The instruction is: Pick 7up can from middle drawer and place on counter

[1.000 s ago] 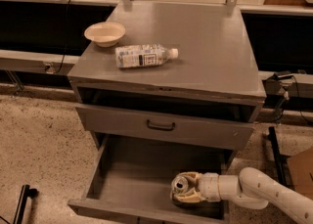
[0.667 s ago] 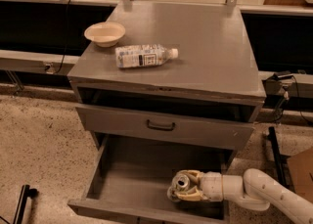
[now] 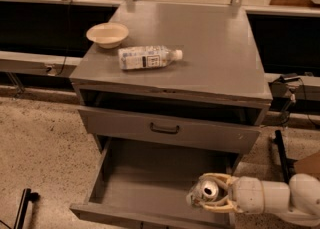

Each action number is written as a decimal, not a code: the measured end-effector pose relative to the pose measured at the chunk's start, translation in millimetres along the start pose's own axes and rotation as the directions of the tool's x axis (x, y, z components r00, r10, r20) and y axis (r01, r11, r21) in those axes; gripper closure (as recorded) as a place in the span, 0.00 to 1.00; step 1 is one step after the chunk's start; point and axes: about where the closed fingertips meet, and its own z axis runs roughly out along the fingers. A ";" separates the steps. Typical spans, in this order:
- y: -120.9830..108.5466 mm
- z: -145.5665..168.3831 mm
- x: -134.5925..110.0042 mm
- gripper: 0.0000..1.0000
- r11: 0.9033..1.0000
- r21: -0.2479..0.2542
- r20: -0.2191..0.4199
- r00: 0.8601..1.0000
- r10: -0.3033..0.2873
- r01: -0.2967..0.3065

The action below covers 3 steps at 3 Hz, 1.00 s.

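The 7up can (image 3: pixel 209 190), pale with a shiny silver top and tab, is at the front right of the open middle drawer (image 3: pixel 145 185), a wide grey tray with a bare floor. My gripper (image 3: pixel 201 193) reaches in from the right on a white arm. Its pale fingers (image 3: pixel 216 177) sit above and below the can and are shut on it. The can looks tilted, with its top facing up and to the left. The counter (image 3: pixel 210 48) is the flat grey top of the cabinet, above and behind the gripper.
A clear plastic bottle with a white label (image 3: pixel 147 57) lies on its side on the counter, next to a beige bowl (image 3: pixel 107 35). A shut drawer front with a dark handle (image 3: pixel 165 129) overhangs the open drawer. A dark stand (image 3: pixel 22 207) is on the floor at the left.
The gripper and the can have shifted to the right, toward the drawer's right wall. The cabinet, bottle and bowl have not moved.
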 end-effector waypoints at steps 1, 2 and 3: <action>5.5 -39.5 -58.7 1.00 0.998 -0.036 -0.085 0.995 -0.047 0.045; -7.0 -77.8 -127.3 1.00 0.995 -0.054 -0.144 0.986 -0.087 0.080; -33.7 -109.2 -199.5 1.00 0.992 -0.052 -0.165 0.978 -0.124 0.117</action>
